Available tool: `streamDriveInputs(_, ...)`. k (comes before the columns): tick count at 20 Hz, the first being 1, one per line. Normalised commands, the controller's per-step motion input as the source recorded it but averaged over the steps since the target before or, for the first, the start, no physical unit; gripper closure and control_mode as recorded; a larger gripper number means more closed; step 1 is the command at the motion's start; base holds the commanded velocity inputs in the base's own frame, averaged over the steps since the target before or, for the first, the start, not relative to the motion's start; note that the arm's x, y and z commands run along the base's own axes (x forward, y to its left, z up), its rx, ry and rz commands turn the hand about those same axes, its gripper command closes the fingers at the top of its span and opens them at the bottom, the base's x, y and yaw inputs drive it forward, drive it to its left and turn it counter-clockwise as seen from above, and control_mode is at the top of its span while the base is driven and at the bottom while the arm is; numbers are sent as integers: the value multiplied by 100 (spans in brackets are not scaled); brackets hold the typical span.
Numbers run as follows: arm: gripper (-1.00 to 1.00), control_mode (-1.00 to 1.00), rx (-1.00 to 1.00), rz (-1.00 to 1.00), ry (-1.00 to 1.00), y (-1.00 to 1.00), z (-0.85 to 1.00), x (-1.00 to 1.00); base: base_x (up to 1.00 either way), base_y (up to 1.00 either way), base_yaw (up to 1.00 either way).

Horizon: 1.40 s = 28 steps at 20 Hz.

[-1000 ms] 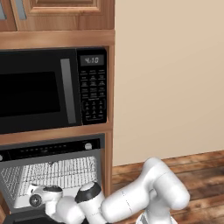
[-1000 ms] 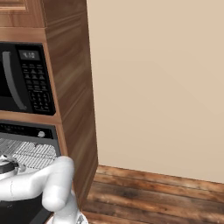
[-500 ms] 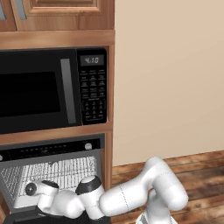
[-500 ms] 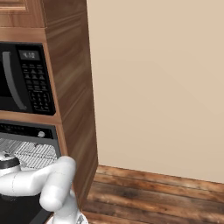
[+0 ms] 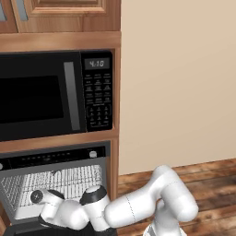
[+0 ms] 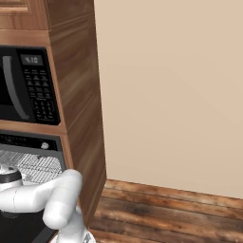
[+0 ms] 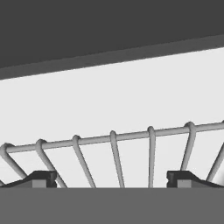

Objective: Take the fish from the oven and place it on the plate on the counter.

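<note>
Gripper [image 7: 112,179]: released, jaws wide, inside oven [image 5: 55,159], just over wire rack [image 7: 113,138]. Microwave [image 5: 55,94] above.

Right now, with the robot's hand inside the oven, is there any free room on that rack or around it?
The wire rack ahead of the open gripper looks bare, with pale oven wall behind it. Right of the cabinet, the wooden floor along the beige wall is open. It is crowded at the oven mouth, where the arm reaches in.
</note>
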Motion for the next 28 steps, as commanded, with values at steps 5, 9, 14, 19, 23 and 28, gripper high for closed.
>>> streamDriveInputs(5,-100,-100,-22,3,-6,0,-99,-55,0,0,0)
streamDriveInputs(9,-100,-100,-20,3,-2,0,-100,-60,0,0,0)
streamDriveInputs(14,-100,-100,-18,1,-3,-4,-100,-46,0,0,0)
streamDriveInputs(19,-100,-100,-16,2,-3,-1,-100,-85,0,0,0)
streamDriveInputs(23,-100,-100,-12,2,-1,0,-100,-100,0,0,0)
streamDriveInputs(28,-100,-100,-10,2,-2,0,-100,-100,0,0,0)
